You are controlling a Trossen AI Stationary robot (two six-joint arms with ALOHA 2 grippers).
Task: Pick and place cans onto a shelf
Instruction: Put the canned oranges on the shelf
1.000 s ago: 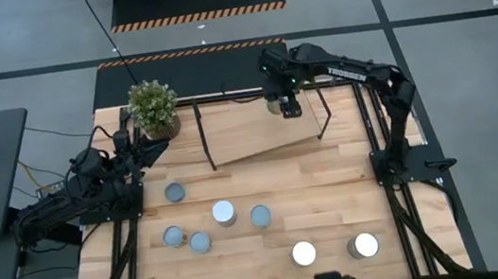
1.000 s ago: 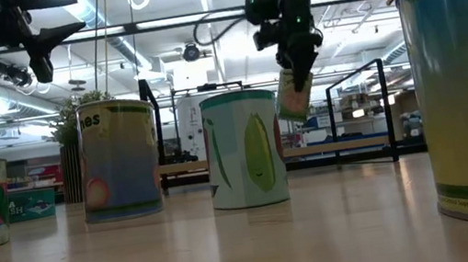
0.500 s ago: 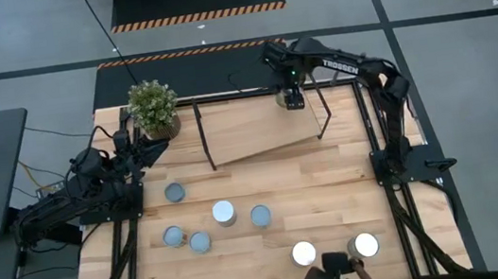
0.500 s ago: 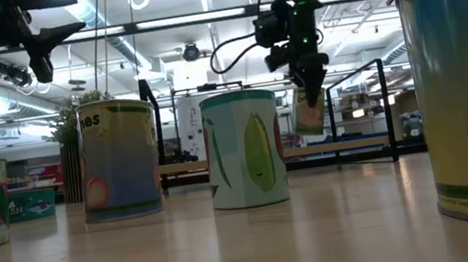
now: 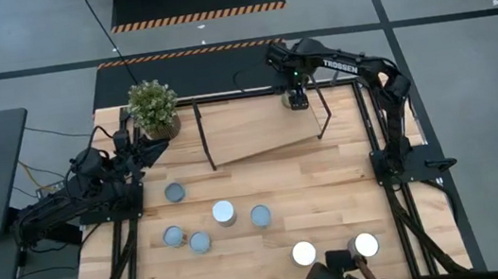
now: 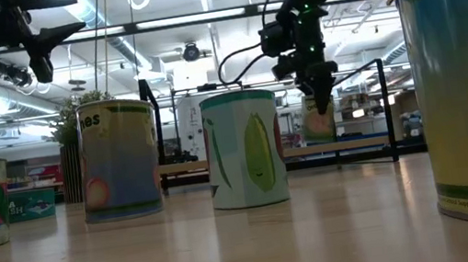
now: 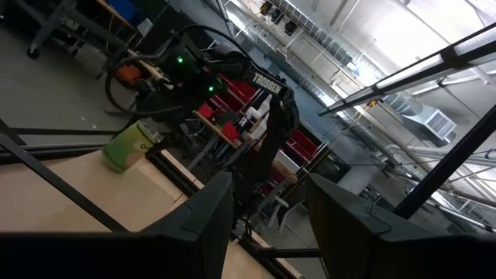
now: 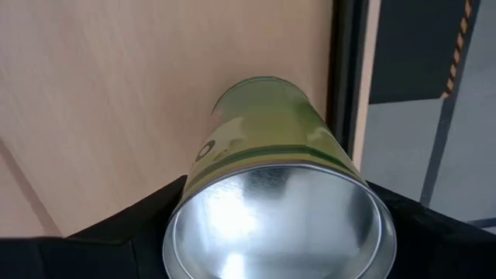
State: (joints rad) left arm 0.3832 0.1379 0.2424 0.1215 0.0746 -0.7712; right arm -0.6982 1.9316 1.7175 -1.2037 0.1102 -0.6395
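My right gripper (image 5: 296,98) is shut on a green-labelled can (image 8: 267,167) over the far right corner of the tilted plywood shelf (image 5: 262,126). In the low view the can (image 6: 317,121) hangs just above the shelf board; whether it touches the board I cannot tell. Several other cans stand on their ends on the tabletop, among them a bluish one (image 5: 175,192) and two bright silvery ones (image 5: 303,253) (image 5: 366,244). My left gripper (image 7: 271,225) is open and empty, waiting near the table's left edge beside the potted plant (image 5: 153,108). My right gripper pinches the can between its two fingers (image 8: 147,225), one on each side of the can's wall near its open silvery end (image 8: 232,186). The fingers come from above, pointing down and lying along the can. The can hangs below them, slightly tilted.
The shelf's black rod frame (image 8: 342,70) runs right beside the held can. The plant stands at the table's far left corner. A dark object and a person's hand (image 5: 342,278) show at the table's near edge by the silvery cans. Bare tabletop lies in front of the shelf.
My right gripper has carried the can toward the table's far right and down, from above the shelf's right part to low over its far right corner. The can has tipped closer to upright. A dark object and hand have come in at the near edge.
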